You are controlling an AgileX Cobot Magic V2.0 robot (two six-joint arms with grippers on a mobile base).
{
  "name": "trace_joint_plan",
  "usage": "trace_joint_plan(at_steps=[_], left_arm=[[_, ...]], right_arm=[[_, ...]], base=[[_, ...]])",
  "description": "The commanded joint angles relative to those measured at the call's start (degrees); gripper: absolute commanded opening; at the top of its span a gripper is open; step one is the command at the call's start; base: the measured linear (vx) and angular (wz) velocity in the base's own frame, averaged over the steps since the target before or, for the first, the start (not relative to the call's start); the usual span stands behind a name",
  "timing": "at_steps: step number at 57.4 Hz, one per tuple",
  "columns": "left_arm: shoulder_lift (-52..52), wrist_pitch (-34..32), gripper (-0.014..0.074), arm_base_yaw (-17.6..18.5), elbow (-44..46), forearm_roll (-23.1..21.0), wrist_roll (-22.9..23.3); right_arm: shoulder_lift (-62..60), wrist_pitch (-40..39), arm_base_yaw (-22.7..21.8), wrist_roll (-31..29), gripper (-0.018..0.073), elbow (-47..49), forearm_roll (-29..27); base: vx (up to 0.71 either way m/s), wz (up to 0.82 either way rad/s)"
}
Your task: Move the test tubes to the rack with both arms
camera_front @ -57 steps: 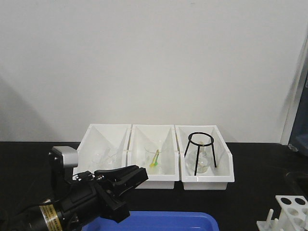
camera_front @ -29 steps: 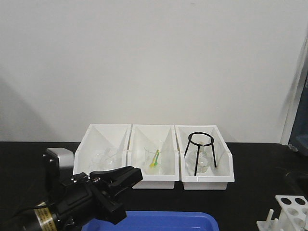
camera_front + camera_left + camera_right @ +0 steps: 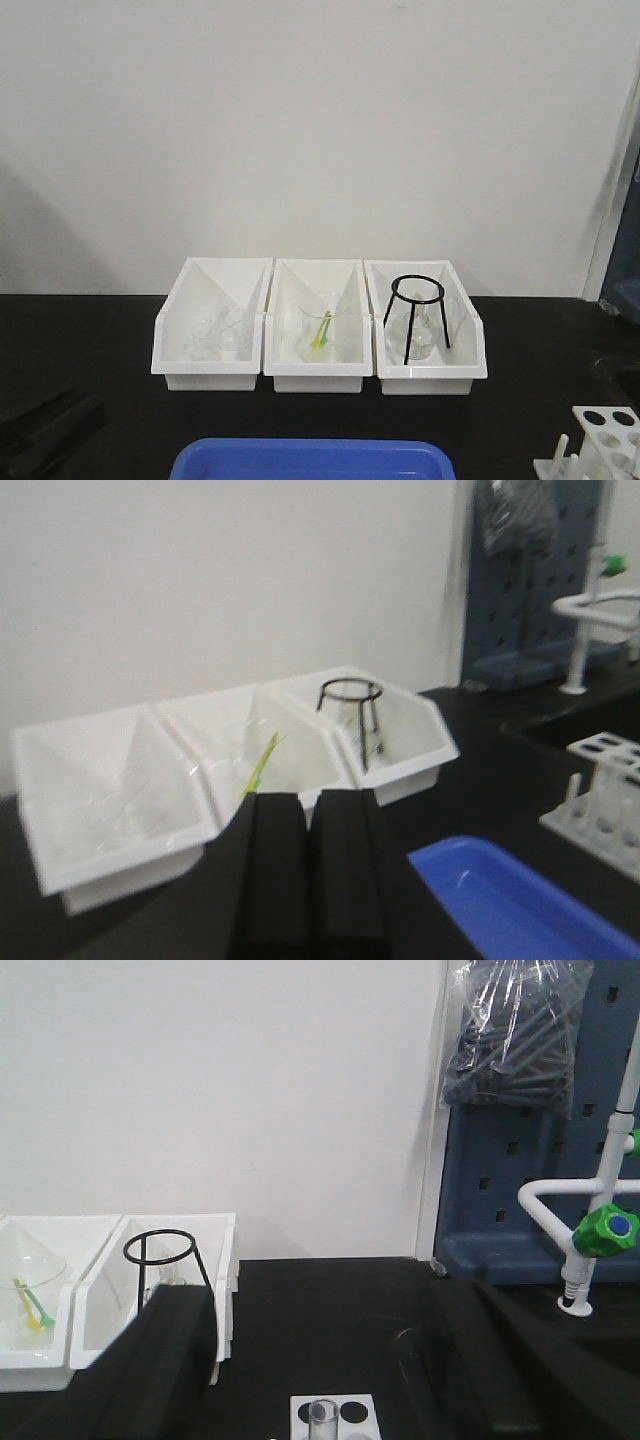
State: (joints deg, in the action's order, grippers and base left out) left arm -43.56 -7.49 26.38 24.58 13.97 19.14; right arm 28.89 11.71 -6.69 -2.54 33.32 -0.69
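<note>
At the bottom of the left wrist view, the black left gripper [image 3: 310, 810] has its jaws pressed together, empty, near three white open plastic bins [image 3: 250, 770]. The right gripper [image 3: 320, 1360] is spread wide above the small white holed plastic rack [image 3: 332, 1414], which carries a clear tube [image 3: 321, 1416].

Three bins [image 3: 320, 375] sit behind the tray [image 3: 310, 460]; rack [image 3: 595, 440] at right.
</note>
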Motion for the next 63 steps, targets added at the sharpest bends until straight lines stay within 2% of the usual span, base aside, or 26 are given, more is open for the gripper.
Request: trace_joint_plan(at_steps=[1,7,11,14,21,28,32,38,42,48,63], left_arm=[[6.44,7.16,-0.0022,-3.02,0.40,-4.87,-5.08],[12.24,7.49,-0.0022,-8.29,-2.91,-5.25,-10.02],[15.37,6.38,-0.0022,-11.29,-5.59,-5.25,-11.13],[18.24,4.23,-0.0022,-14.00,-8.05,-5.25,-11.13],[23.11,-0.70,-0.0022,-18.45,-14.08,-8.61,-11.41],[27.93,-5.88,-0.0022,-21.77,-20.44,-10.39,-15.41],[30.43,-7.87,-0.0022,-22.98,-23.58,-10.60,-17.70],[35.31,-10.87,-0.0022,-24.19,-28.25,-11.23,-17.74],[39.20,-4.35,-0.0022,-24.26,-27.80,-12.24,-17.52],[45.64,0.79,-0.0020,-24.26,-27.88,-12.17,-17.52],[42.33,0.85,-0.0020,-24.26,-27.88,-12.13,-17.52]], right_arm=[[0.27,-4.54,-0.21,-0.14,0.0494,2.07,0.31],[0.27,-4.54,-0.21,-0.14,0.0494,2.07,0.31],[0.27,-4.54,-0.21,-0.14,0.0494,2.07,0.31],[0.27,-4.54,-0.21,-0.14,0.0494,2.07,0.31],[0.27,-4.54,-0.21,-0.14,0.0494,2.07,0.31],[0.27,-4.54,-0.21,-0.14,0.0494,2.07,0.31],[0.27,-4.54,-0.21,-0.14,0.0494,2.07,0.31],[0.27,-4.54,-0.21,-0.14,0.0494,2.07,0.31],[0.27,-4.54,-0.21,-0.14,0.0494,2.07,0.31],[0.27,-4.64,-0.21,-0.14,0.0494,2.07,0.31],[0.37,-4.77,-0.21,-0.14,0.0494,2.07,0.31]], base=[[0.00,0.00],[0.00,0.00],[0.00,0.00],[0.00,0.00],[0.00,0.00],[0.00,0.00],[0.00,0.00],[0.00,0.00],[0.00,0.00],[0.00,0.00],[0.00,0.00]])
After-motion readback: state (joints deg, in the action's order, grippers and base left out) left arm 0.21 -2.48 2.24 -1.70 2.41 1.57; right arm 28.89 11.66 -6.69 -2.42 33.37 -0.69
